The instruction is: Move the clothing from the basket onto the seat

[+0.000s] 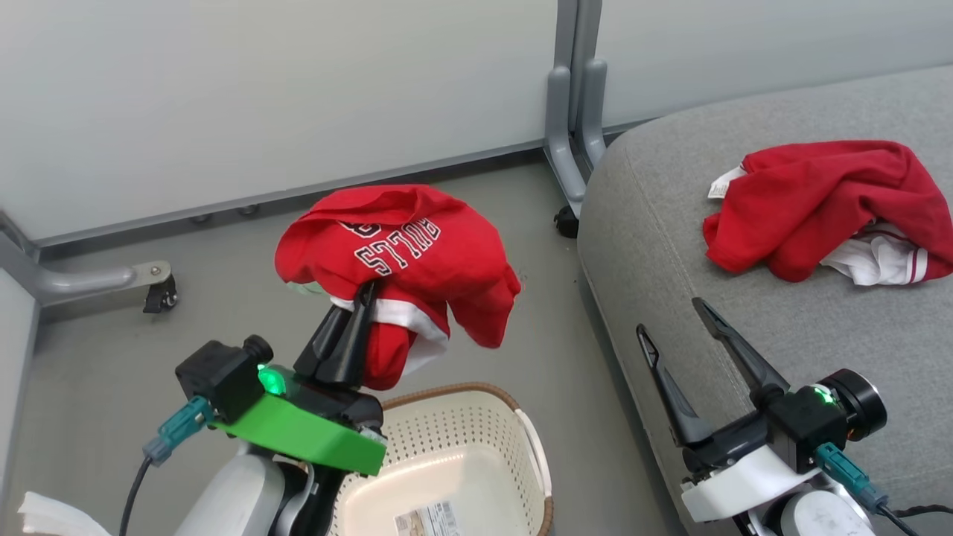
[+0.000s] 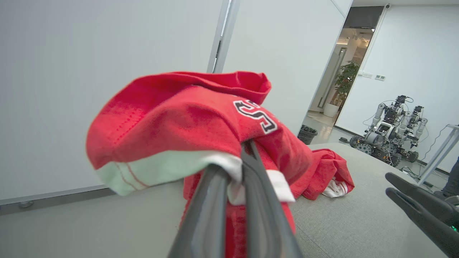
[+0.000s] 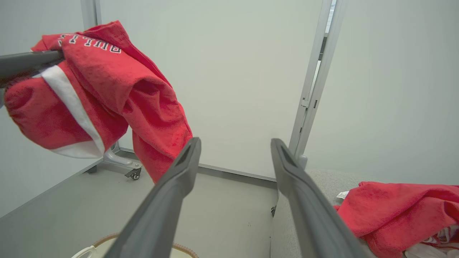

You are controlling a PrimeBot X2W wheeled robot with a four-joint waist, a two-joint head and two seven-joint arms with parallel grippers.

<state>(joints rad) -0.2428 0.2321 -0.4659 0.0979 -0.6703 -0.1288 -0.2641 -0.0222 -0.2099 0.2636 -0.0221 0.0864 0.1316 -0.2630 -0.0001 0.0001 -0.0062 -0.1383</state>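
Note:
My left gripper (image 1: 365, 294) is shut on a red "BULLS" garment (image 1: 402, 253), which hangs in the air above and behind the basket (image 1: 476, 432). The same garment (image 2: 172, 122) drapes over my left fingers (image 2: 247, 157) in the left wrist view, and it shows at the upper left as a red bundle (image 3: 100, 86) in the right wrist view. A second red garment (image 1: 819, 205) with a white tag lies on the grey seat (image 1: 670, 246). My right gripper (image 1: 674, 316) stands open and empty over the seat's left edge.
The cream basket holds a paper label (image 1: 428, 519) on its bottom. Grey partition panels with wheeled feet (image 1: 160, 292) stand behind, with a post foot (image 1: 573, 149) beside the seat. Another robot (image 2: 391, 129) stands in the far room.

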